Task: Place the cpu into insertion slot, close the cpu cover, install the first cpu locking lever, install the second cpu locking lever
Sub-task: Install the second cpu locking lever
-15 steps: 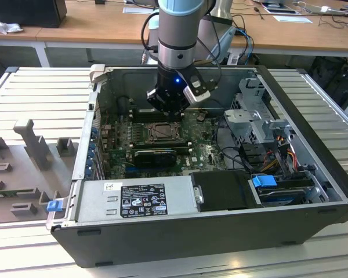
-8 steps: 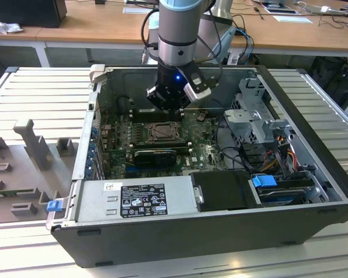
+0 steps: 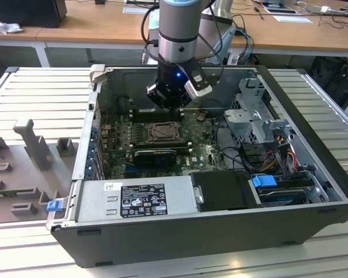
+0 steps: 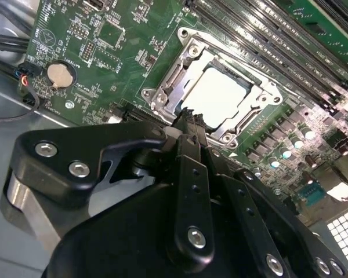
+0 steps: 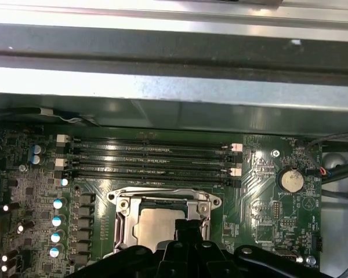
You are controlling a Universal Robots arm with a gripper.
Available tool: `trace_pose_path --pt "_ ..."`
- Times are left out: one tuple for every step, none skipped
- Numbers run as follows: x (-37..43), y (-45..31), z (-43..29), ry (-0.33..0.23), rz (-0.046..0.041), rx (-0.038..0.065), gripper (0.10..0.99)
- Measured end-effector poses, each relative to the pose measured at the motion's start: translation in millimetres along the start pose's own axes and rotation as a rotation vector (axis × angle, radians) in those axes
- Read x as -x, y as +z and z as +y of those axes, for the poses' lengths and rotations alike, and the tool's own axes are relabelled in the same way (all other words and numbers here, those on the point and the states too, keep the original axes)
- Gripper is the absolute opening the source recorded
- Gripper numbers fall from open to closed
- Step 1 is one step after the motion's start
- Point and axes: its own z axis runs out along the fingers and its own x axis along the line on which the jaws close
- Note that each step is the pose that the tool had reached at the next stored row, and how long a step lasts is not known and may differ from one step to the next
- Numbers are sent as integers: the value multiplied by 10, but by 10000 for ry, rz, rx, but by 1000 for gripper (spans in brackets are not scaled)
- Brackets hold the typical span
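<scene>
The cpu (image 4: 220, 95) (image 5: 153, 229), a pale silvery square, lies flat in the insertion slot (image 3: 161, 132) on the green board. The cpu cover (image 4: 162, 87) (image 5: 123, 217), a metal frame with a square cut-out, lies down around the chip. My gripper (image 3: 169, 104) hangs above the board just behind the socket in the exterior view. In both wrist views its black fingertips (image 4: 188, 119) (image 5: 190, 227) stand together at the socket's edge, shut with nothing between them, and they hide a strip of the frame.
Long black memory slots (image 5: 151, 159) (image 4: 261, 35) run beside the socket, towards the case wall (image 5: 162, 87). A coin battery (image 4: 61, 73) (image 5: 292, 179) sits on the board. A long black card (image 3: 155, 156), the power supply (image 3: 133, 200), a drive cage (image 3: 255, 119) and cables (image 3: 278, 150) crowd the case.
</scene>
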Motion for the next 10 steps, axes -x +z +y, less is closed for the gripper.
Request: trace_pose_path --pt "0 0 -7 0 0 0 106" --pt "0 -1 -13 0 0 0 106" --pt "0 -1 -22 0 -1 0 106" --pt "0 -1 -27 1 0 0 106" --pt "1 -2 -32 0 0 0 106" --pt "0 -2 -39 1 0 0 106" --pt "0 -2 -44 0 0 0 106" --pt "0 -2 -49 0 0 0 106" --pt "0 -2 -55 0 0 0 106" --pt "1 -2 -60 0 0 1 106"
